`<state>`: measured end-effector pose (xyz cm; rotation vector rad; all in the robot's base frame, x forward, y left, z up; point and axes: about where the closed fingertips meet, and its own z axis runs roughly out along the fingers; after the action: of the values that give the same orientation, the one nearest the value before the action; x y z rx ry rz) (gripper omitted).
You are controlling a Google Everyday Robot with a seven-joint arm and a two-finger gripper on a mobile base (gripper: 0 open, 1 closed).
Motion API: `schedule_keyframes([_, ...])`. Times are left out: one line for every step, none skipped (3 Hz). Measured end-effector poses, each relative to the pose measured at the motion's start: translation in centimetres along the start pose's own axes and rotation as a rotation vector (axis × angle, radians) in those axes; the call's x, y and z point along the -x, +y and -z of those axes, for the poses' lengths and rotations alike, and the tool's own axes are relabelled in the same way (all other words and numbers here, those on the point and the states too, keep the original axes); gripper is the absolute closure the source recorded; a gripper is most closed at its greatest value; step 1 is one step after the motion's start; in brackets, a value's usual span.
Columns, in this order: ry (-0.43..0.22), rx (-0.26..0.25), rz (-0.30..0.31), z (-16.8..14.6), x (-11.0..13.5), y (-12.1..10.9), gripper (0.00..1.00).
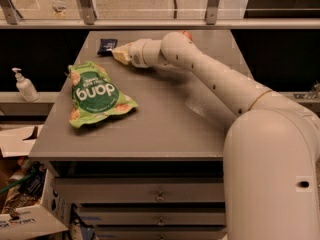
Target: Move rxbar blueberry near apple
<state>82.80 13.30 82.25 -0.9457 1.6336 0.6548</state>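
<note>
Lying flat just beside the end effector [116, 51], rxbar blueberry [107, 45]; grip state unclear.

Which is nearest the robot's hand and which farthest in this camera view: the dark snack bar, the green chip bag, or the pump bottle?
1. rxbar blueberry: right beside the tip of the gripper, at the table's far-left part.
2. green chip bag: flat on the table's left side, closer to the camera.
3. pump bottle: off the table, on the ledge at far left.
</note>
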Motion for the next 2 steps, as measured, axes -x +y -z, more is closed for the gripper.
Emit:
schedule_keyframes([-0.006, -0.006, 0.009, 0.7, 0.3, 0.1, 1.0])
schedule_keyframes([-0.023, -0.004, 0.034, 2.0, 1.4, 0.8, 1.0])
